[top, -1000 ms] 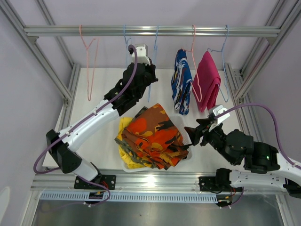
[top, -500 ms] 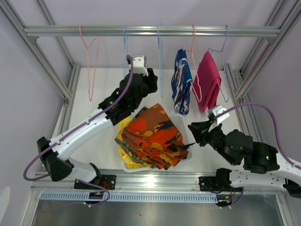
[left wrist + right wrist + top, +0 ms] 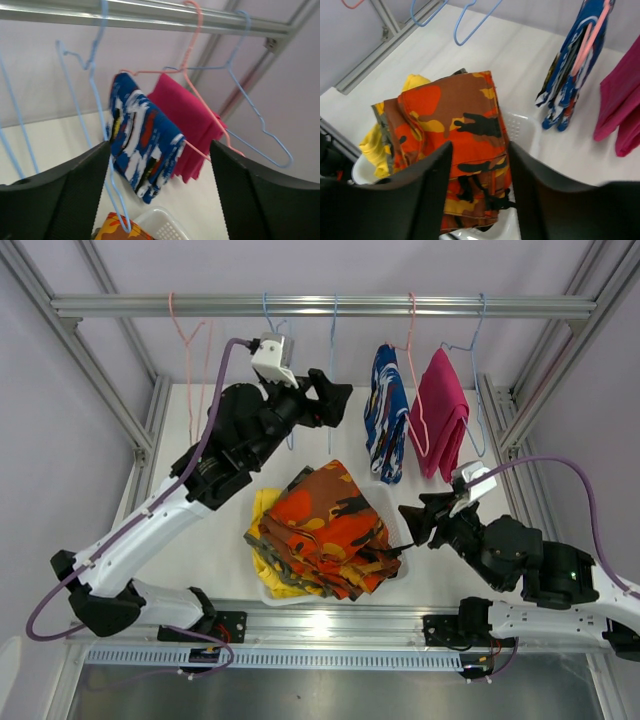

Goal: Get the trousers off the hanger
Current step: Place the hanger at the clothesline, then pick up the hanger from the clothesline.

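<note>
Top view, upper centre: the left pincer (image 3: pixel 337 400), black and blocky, is raised just below the aluminium rail (image 3: pixel 320 306). Its ribbed fingers (image 3: pixel 75 195) are spread wide, with nothing between them.

Right of it, the blue-white-red patterned trousers (image 3: pixel 385 425) hang folded over a thin pink wire hanger (image 3: pixel 412 335), falling in a narrow, creased strip. Just to the right hang the magenta trousers (image 3: pixel 442 425), a plain, smooth fold beside a pale-blue wire hanger (image 3: pixel 478 430). Which bar carries them cannot be told.

Upper left of the frame: a bare pink hanger (image 3: pixel 190 370) and two bare blue hangers (image 3: pixel 268 325) (image 3: pixel 330 360), all of slender bent wire.

Centre: a white perforated plastic basket (image 3: pixel 396 512) stands on the matt white bench (image 3: pixel 352 440). It holds three rumpled garments. The orange-black camouflage trousers (image 3: pixel 330 530) lie on top. The plain yellow trousers (image 3: pixel 264 502) and the yellow-grey camouflage trousers (image 3: pixel 256 537) show at their left edge.

Right of centre: the right pincer (image 3: pixel 405 527) sits at the basket's right rim with its jaws partly apart. The wrist view shows the orange cloth lying beyond the gap, not clamped.
</note>
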You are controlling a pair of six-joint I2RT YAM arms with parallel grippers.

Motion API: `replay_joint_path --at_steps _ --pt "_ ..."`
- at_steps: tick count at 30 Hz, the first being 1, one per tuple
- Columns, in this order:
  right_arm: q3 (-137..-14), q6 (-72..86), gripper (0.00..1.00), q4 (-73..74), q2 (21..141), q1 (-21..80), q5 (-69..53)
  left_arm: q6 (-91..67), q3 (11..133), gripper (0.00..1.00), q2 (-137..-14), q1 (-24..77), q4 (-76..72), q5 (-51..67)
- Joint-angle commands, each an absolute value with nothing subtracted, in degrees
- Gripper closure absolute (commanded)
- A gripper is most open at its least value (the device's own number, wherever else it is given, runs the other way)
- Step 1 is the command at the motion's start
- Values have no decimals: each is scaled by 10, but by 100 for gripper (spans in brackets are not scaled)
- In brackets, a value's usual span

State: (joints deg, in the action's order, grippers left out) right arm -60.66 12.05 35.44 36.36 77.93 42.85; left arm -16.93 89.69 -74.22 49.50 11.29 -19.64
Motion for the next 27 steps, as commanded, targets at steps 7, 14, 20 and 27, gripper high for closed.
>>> replay_joint_path --at_steps 7,14,20,27 --pt "-657 154 32 368 368 780 497 -217 976 1 -822 500 104 -5" --pt "-676 168 29 387 357 780 527 -299 1013 1 -892 498 47 60" --pt "-692 175 30 403 347 780 528 -384 1028 1 -955 481 -26 118" --pt "-699 188 33 419 332 780 522 -416 1092 1 -1039 468 -41 146"
